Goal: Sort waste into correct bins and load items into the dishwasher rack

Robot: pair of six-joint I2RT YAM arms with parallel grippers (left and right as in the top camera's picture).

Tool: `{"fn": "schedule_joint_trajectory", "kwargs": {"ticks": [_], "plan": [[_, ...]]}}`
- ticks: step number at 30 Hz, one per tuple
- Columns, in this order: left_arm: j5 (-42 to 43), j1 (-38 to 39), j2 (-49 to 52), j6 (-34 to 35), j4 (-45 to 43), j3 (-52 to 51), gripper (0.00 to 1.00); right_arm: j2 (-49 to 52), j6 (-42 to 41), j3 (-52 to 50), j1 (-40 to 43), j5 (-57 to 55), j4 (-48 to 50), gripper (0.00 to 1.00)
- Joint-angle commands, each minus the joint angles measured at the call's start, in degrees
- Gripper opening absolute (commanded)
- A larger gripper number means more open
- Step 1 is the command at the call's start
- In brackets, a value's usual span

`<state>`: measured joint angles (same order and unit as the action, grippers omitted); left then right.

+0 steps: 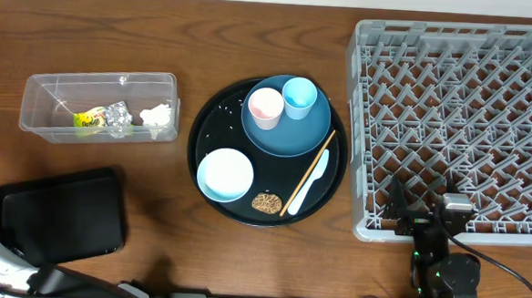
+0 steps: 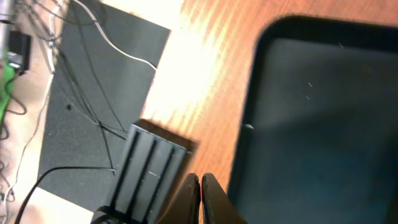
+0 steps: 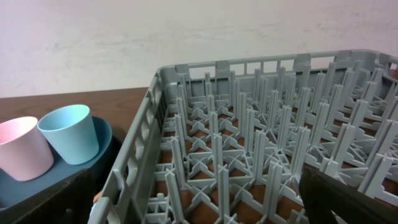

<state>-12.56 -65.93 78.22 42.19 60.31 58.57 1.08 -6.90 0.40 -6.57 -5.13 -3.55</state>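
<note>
Black tray [image 2: 323, 124] cropped at frame edge; left pincer [image 2: 201, 198] closed (tips only).

Bright, even light; glare whitens the table [image 2: 196, 68] beside the slightly blurred black tray [image 2: 323, 112].

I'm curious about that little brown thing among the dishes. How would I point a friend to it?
Find the round black tray in the middle of the table. At its lower edge in the overhead view, between the light-blue bowl and the white spoon, lies the brown food scrap: the only round brown lump there.
</note>
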Motion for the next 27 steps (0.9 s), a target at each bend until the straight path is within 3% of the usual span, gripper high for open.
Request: {"fn": "schedule_joint_trajectory", "kwargs": {"ticks": [1,27], "plan": [[-4.15,-0.28,0.09,2.78,0.22,-0.28,0.06,-0.04,0.76,-0.09,0.50,-0.22,-0.13,0.99],[-4.94,-1.18,12.52,2.95,-5.81,-0.63,0.06,-0.04,0.76,-0.09,0.50,-0.22,-0.13,0.99]]}}
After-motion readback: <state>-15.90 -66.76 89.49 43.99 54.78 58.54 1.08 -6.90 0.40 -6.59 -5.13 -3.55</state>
